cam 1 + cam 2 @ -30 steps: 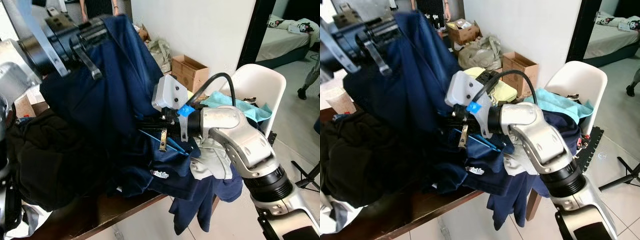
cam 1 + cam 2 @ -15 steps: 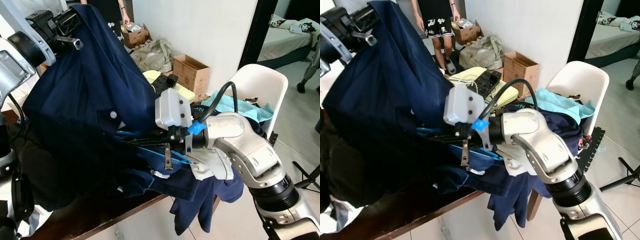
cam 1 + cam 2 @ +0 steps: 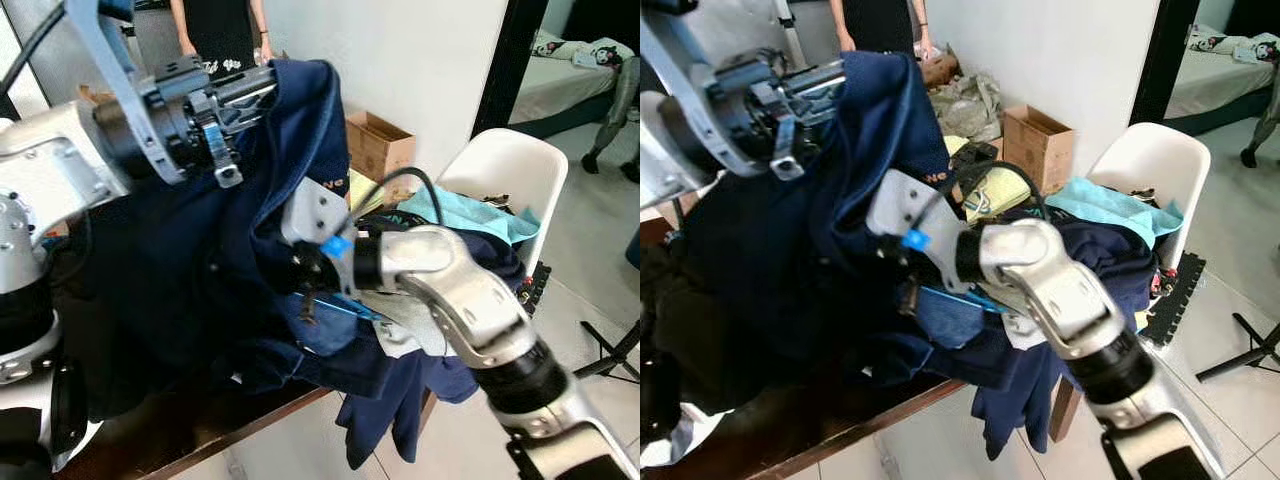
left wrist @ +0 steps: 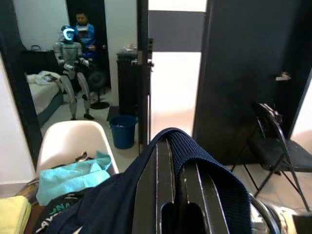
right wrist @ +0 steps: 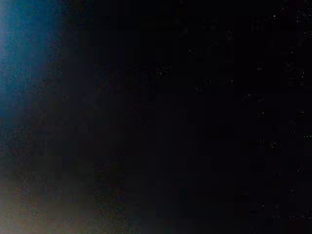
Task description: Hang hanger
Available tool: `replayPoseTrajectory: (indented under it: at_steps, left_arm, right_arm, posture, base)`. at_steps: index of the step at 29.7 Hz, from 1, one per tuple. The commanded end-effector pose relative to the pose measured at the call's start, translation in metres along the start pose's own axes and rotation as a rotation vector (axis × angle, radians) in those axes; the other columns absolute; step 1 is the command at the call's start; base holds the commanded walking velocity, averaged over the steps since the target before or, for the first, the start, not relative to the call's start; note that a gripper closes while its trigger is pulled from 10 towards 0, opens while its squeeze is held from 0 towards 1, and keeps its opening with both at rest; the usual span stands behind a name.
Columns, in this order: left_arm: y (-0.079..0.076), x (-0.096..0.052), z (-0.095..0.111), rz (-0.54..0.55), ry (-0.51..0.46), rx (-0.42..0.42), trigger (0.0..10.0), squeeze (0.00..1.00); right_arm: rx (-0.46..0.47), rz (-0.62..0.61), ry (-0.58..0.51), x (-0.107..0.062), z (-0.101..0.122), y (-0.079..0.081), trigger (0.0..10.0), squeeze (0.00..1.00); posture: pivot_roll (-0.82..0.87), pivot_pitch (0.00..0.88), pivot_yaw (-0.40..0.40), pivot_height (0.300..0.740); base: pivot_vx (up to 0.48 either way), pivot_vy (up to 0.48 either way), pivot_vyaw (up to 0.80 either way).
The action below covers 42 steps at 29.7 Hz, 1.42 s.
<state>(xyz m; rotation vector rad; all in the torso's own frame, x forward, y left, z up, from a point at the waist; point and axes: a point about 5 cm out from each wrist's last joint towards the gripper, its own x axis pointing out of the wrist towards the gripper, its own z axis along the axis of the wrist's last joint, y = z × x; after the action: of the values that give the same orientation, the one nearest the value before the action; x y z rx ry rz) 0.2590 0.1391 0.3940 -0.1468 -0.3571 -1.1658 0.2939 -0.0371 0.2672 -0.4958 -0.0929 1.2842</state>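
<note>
A navy shirt point(image 3: 170, 270) hangs in the air over the table, lifted by its collar. My left gripper point(image 3: 248, 92) is up high and shut on that collar; in the left wrist view the navy fabric point(image 4: 195, 151) drapes over the two closed fingers point(image 4: 163, 185). My right gripper point(image 3: 296, 278) reaches into the shirt from the right, its tips buried in the cloth. A blue hanger point(image 3: 345, 305) sticks out below its wrist and travels with it. The right wrist view is nearly black, with cloth pressed against it.
More navy and black clothes lie heaped on the brown table point(image 3: 250, 425). To the right stands a white chair point(image 3: 510, 165) with a teal cloth point(image 3: 470, 212) on it. A cardboard box point(image 3: 385, 142) sits by the wall. One person point(image 3: 215, 30) stands behind, and a robot's legs point(image 3: 612, 110) show in the doorway.
My left gripper has swung the collar rightward, over the right gripper. The right gripper has hardly moved, but its fingers are now covered.
</note>
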Motion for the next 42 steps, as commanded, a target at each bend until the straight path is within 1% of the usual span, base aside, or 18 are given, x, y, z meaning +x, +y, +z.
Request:
replayPoseTrajectory:
  at_steps: [1, 4, 6, 9, 10, 11, 12, 14, 19, 20, 24, 28, 32, 36, 37, 38, 39, 42]
  left_arm:
    - [0.0, 0.0, 0.001, 0.022, -0.011, -0.003, 10.0, 0.0]
    - [0.007, -0.006, 0.0, 0.101, 0.017, 0.028, 10.0, 0.0]
    - [0.021, -0.014, -0.001, 0.243, 0.059, 0.071, 10.0, 0.0]
    - [0.029, -0.019, -0.001, 0.312, 0.072, 0.086, 10.0, 0.0]
    - [0.036, -0.023, 0.0, 0.371, 0.104, 0.126, 10.0, 0.74]
    - [0.042, -0.028, 0.0, 0.416, 0.159, 0.189, 10.0, 1.0]
    - [0.042, -0.028, 0.0, 0.416, 0.159, 0.189, 10.0, 1.0]
    - [0.043, -0.034, 0.002, 0.407, 0.23, 0.25, 10.0, 1.0]
    - [0.031, -0.037, 0.01, 0.314, 0.263, 0.28, 10.0, 1.0]
    - [0.029, -0.039, 0.013, 0.314, 0.283, 0.313, 10.0, 1.0]
    - [0.029, -0.041, 0.015, 0.318, 0.297, 0.336, 10.0, 1.0]
    - [0.033, -0.046, 0.019, 0.35, 0.347, 0.409, 10.0, 1.0]
    - [0.034, -0.049, 0.023, 0.342, 0.356, 0.425, 10.0, 1.0]
    - [0.023, -0.059, 0.038, 0.244, 0.376, 0.446, 10.0, 1.0]
    - [0.013, -0.065, 0.041, 0.156, 0.423, 0.449, 10.0, 0.03]
    - [0.006, -0.069, 0.042, 0.096, 0.459, 0.447, 10.0, 0.0]
    - [0.006, -0.069, 0.042, 0.096, 0.459, 0.447, 10.0, 0.0]
    - [-0.002, -0.088, 0.033, 0.0, 0.623, 0.417, 10.0, 0.0]
  right_arm:
    - [0.03, -0.056, -0.002, 0.0, 0.002, -0.008, 10.0, 0.0]
    - [0.075, -0.099, -0.017, -0.001, 0.0, -0.015, 10.0, 0.0]
    - [0.099, -0.114, -0.034, -0.003, 0.001, -0.018, 10.0, 0.0]
    - [0.106, -0.114, -0.044, -0.003, 0.001, -0.019, 10.0, 0.0]
    - [0.111, -0.113, -0.053, -0.004, 0.002, -0.02, 10.0, 0.0]
    - [0.115, -0.107, -0.068, -0.006, 0.003, -0.02, 10.0, 0.0]
    - [0.115, -0.107, -0.068, -0.006, 0.003, -0.02, 10.0, 0.0]
    - [0.106, -0.094, -0.098, -0.013, 0.005, -0.02, 10.0, 0.0]
    - [0.103, -0.113, -0.111, -0.022, 0.005, -0.027, 10.0, 0.0]
    - [0.106, -0.123, -0.115, -0.025, 0.005, -0.029, 10.0, 0.0]
    - [0.107, -0.13, -0.117, -0.026, 0.005, -0.031, 10.0, 0.0]
    - [0.085, -0.047, -0.176, -0.029, 0.013, -0.021, 10.0, 0.0]
    - [0.084, -0.035, -0.184, -0.03, 0.014, -0.02, 10.0, 0.0]
    - [0.08, -0.051, -0.166, -0.034, 0.011, -0.024, 10.0, 0.0]
    - [0.074, -0.057, -0.157, -0.036, 0.01, -0.026, 10.0, 0.0]
    - [0.07, -0.06, -0.152, -0.038, 0.009, -0.027, 10.0, 0.0]
    - [0.07, -0.06, -0.152, -0.038, 0.009, -0.027, 10.0, 0.0]
    - [0.027, -0.024, -0.146, -0.038, 0.011, -0.024, 10.0, 0.0]
  posture:
    - [0.01, 0.0, 0.049, 0.74]
    - [0.01, 0.0, 0.048, 0.74]
    - [0.01, 0.0, 0.047, 0.74]
    - [0.01, 0.0, 0.046, 0.74]
    - [0.01, 0.0, 0.046, 0.74]
    - [0.02, 0.0, 0.044, 0.74]
    - [0.02, 0.0, 0.044, 0.74]
    - [0.02, 0.0, 0.044, 0.74]
    - [0.02, 0.0, 0.041, 0.74]
    - [0.02, 0.0, 0.041, 0.74]
    - [0.02, 0.0, 0.04, 0.74]
    - [0.03, 0.0, 0.041, 0.74]
    - [0.02, 0.0, 0.04, 0.74]
    - [0.02, 0.0, 0.039, 0.74]
    - [0.03, 0.0, 0.039, 0.74]
    - [0.03, 0.0, 0.039, 0.74]
    - [0.03, 0.0, 0.039, 0.74]
    - [0.03, 0.0, 0.038, 0.74]
  base:
    - [0.0, 0.0, 0.0]
    - [0.0, 0.0, 0.0]
    - [0.0, 0.0, 0.0]
    - [0.0, 0.0, 0.0]
    - [0.0, 0.0, 0.0]
    - [0.0, 0.0, 0.0]
    - [0.0, 0.0, 0.0]
    - [0.0, 0.0, 0.0]
    - [0.0, 0.0, 0.0]
    - [0.0, 0.0, 0.0]
    - [0.0, 0.0, 0.0]
    - [0.0, 0.0, 0.0]
    - [0.0, 0.0, 0.0]
    - [0.0, 0.0, 0.0]
    - [0.0, 0.0, 0.0]
    - [0.0, 0.0, 0.0]
    - [0.0, 0.0, 0.0]
    - [0.0, 0.0, 0.0]
